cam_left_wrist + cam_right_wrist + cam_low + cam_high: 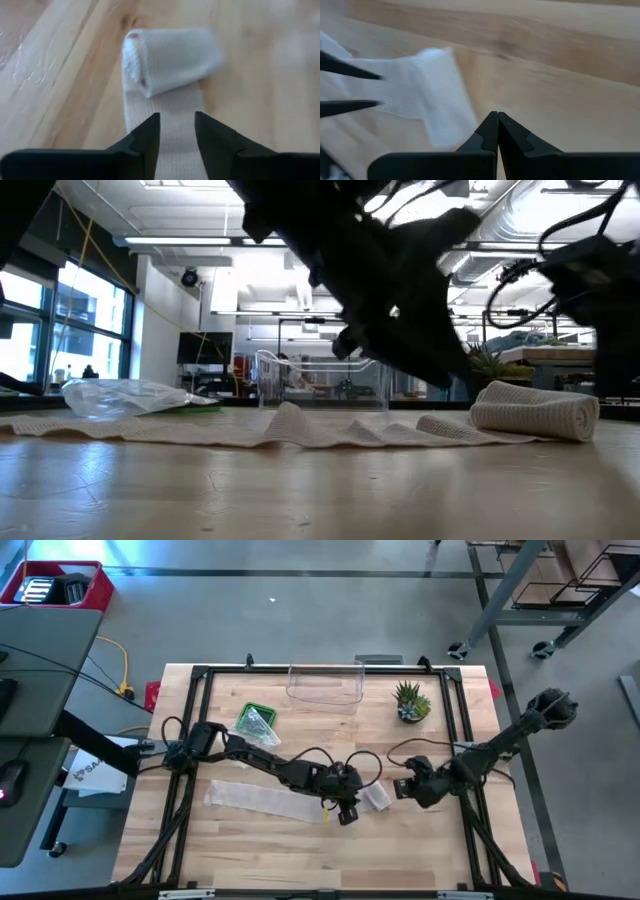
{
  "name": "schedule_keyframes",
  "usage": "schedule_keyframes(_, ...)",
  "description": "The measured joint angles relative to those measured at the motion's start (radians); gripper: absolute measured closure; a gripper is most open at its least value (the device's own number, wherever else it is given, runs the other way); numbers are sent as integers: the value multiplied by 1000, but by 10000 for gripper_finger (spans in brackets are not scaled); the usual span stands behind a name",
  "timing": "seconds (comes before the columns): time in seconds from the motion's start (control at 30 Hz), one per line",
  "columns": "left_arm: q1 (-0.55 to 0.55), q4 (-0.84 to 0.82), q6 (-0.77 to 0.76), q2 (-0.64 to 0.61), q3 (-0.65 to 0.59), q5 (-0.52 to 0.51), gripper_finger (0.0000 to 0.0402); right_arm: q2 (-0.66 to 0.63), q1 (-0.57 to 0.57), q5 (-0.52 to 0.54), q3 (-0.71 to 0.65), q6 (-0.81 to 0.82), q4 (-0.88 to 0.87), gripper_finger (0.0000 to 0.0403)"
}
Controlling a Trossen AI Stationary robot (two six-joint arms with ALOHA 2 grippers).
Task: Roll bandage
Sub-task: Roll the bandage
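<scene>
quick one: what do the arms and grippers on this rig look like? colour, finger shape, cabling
Both arms are dark, near black, built of jointed segments. Loose black cables loop along the left arm and beside the right arm. The left gripper has two flat black fingers tapering to wedge-shaped tips; the right gripper has the same matte black pointed fingers. A small yellow tag is visible near the left gripper.

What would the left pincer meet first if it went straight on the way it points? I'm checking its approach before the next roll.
Probably the rolled end of the bandage. The left pincer is open over the flat strip, the roll directly ahead; depth is unclear.
</scene>
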Motion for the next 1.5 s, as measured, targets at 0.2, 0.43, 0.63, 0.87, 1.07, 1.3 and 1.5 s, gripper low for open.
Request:
schedule_keyframes(0.2,3,-6,-70,29,3,76,393,42,-134,-102,-36,-133,99,403)
schedule_keyframes(0.43,-4,0,-96,35,5,43,401,79,-163,-136,-36,-182,188,403)
schedule_keyframes(0.63,-4,15,-101,61,4,63,401,172,-164,-175,-36,-163,266,403)
schedule_keyframes(0.87,-6,13,-123,83,7,101,401,240,-164,-179,-36,-155,413,403)
schedule_keyframes(1.07,-9,11,-141,89,8,103,401,241,-164,-170,-36,-151,464,403)
schedule_keyframes(1.3,-6,-31,-125,79,7,199,401,209,-162,-153,-34,-157,477,403)
schedule_keyframes(1.5,-10,-48,-149,54,2,214,401,210,-141,-157,-34,-151,489,403)
